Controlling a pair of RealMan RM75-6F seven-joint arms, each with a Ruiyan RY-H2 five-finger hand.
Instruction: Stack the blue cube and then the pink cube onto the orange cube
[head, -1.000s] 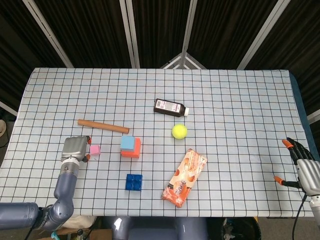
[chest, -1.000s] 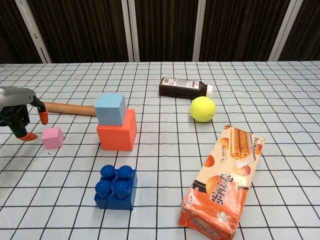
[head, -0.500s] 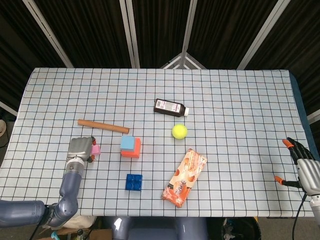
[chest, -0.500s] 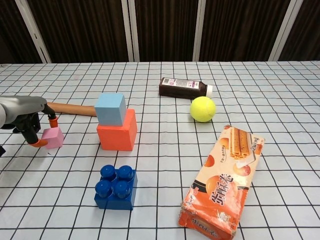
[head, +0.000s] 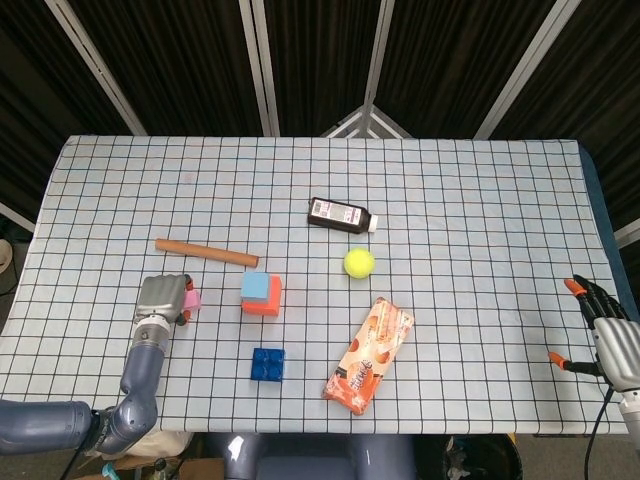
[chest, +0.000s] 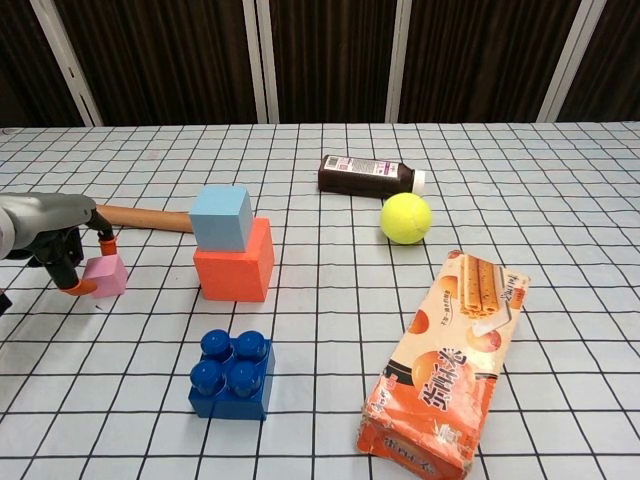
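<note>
The left hand (chest: 50, 235) is cut off at the chest view's edge; the right hand (head: 605, 330) is partly out of frame, its fingers spread and holding nothing. A checked cloth covers the table (head: 480, 220), with dark curtains behind. The pink cube (chest: 105, 275) sits on the table between the left fingers (chest: 103, 240), which touch it; whether they grip it is unclear. The blue cube (chest: 221, 217) rests on the orange cube (chest: 235, 265).

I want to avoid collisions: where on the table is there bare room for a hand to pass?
Bare cloth lies right of the orange snack packet, toward the right hand, and behind the dark bottle. Crowded: around the orange cube, blue toy brick, pink cube and left hand.
</note>
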